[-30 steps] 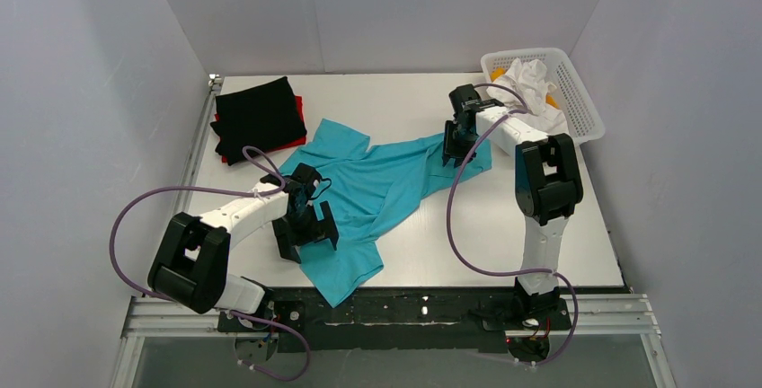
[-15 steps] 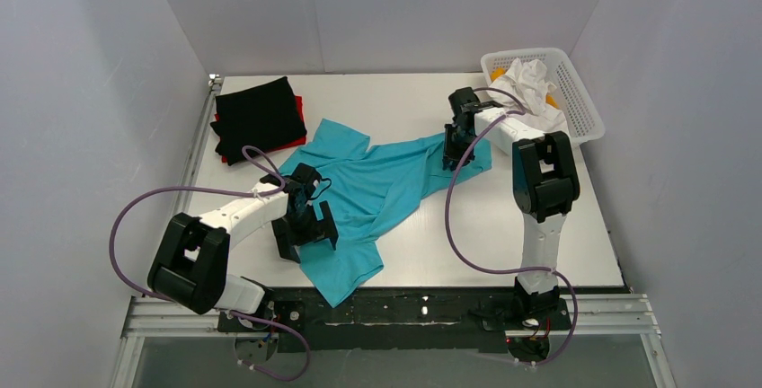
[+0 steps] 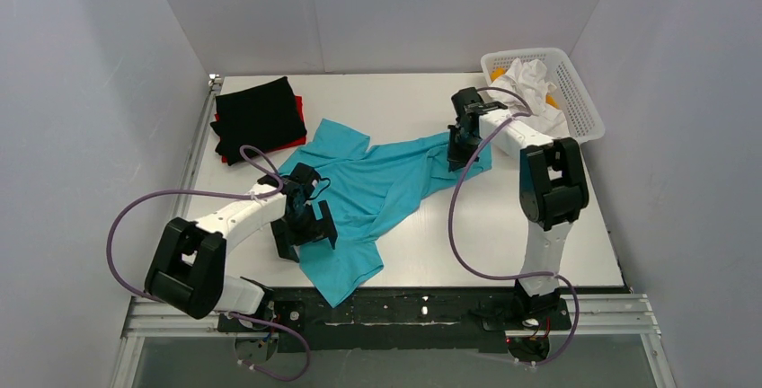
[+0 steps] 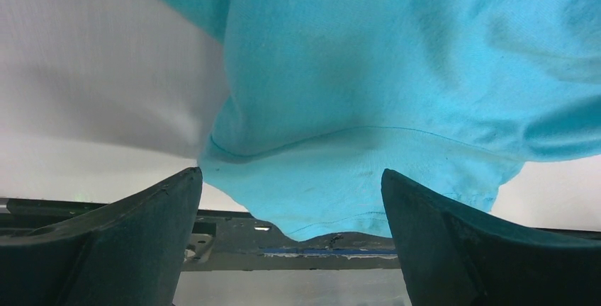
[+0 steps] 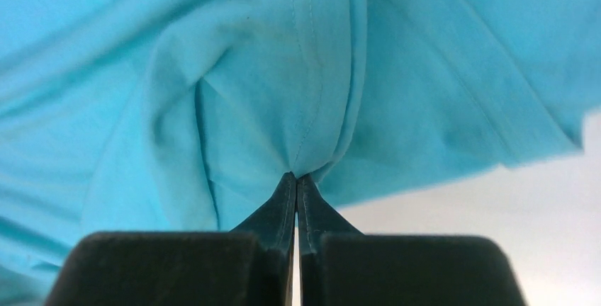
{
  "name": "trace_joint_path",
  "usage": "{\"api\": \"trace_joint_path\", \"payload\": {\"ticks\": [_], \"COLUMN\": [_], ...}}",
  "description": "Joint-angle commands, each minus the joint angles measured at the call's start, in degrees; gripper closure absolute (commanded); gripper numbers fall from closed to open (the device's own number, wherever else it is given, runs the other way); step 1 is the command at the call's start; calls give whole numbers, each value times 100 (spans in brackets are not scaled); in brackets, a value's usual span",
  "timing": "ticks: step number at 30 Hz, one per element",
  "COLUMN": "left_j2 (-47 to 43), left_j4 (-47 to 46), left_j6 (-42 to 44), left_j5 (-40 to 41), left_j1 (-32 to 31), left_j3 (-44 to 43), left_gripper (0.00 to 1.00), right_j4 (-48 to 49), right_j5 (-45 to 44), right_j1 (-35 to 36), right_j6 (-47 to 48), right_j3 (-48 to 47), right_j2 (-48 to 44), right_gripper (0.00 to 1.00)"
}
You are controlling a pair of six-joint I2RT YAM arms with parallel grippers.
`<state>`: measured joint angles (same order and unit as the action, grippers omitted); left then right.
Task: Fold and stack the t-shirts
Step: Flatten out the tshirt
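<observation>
The turquoise t-shirt (image 3: pixel 377 190) lies spread and rumpled across the table's middle, one end hanging near the front edge. My right gripper (image 3: pixel 458 147) is shut on a bunched fold of it (image 5: pixel 312 108) at its far right end. My left gripper (image 3: pixel 304 233) is open just above the shirt's near left part, its fingers (image 4: pixel 120 242) standing wide either side of the cloth (image 4: pixel 340 178), holding nothing. The black t-shirt (image 3: pixel 259 119) lies folded on the red one (image 3: pixel 300 111) at the back left.
A white mesh basket (image 3: pixel 575 92) with white and orange cloth stands at the back right. Grey walls close in the table on three sides. The metal frame rail (image 3: pixel 395 309) runs along the front edge.
My right arm has shifted slightly to the right and its gripper has closed on the shirt's end. My left arm has barely moved.
</observation>
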<state>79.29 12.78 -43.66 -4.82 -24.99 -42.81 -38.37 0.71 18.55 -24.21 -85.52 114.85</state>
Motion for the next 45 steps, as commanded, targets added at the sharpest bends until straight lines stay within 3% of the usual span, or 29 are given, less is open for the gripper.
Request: {"api": "trace_joint_path", "payload": {"ticks": [1,10,15,20,23,25,26,29,32,36,41,45], "left_j2": [-187,-400,-467,-511,-610,-698,-735,-962,-1201,-1061,-496,24], "left_j4": [830,1131,1351,1747,2006,2136,2240,2446,2458,2393,1882,1366], "left_j6": [-3,-7,19,100,139,224,267,366,503,586,441,372], "left_j5": [181,346,379,402,628,569,529,306,13,-364,-619,-549], "left_j1": [-14,-14,-12,-14,-14,-14,-14,-14,-8,-14,-14,-14], "left_j3": [-13,57,50,-123,-253,-391,-471,-701,-899,-1273,-1577,-1818], "left_gripper": [0,1,1,0,0,1,1,1,0,0,0,0], "right_j4": [-878,-2226,-2942,-3407,-4042,-4373,-4404,-4425,-4081,-3127,-2572,-1208], "right_j5": [-693,-1550,-2061,-2321,-2955,-3298,-3338,-3404,-3245,-2151,-1630,-181], "right_j1": [-4,-96,-493,-728,-729,-729,-729,-704,-669,-661,-666,-636], "right_j6": [-126,-570,-1107,-1498,-2026,-2312,-2297,-2231,-1922,-1152,-838,-503], "right_j3": [471,2442,3091,3392,3308,3119,3034,2634,2302,2113,2047,2141], "right_j2": [-948,-2559,-3215,-3302,-3161,-3069,-3075,-3234,-3574,-4109,-4325,-4002], "right_gripper": [99,99,99,99,99,73,66,47,35,28,27,27]}}
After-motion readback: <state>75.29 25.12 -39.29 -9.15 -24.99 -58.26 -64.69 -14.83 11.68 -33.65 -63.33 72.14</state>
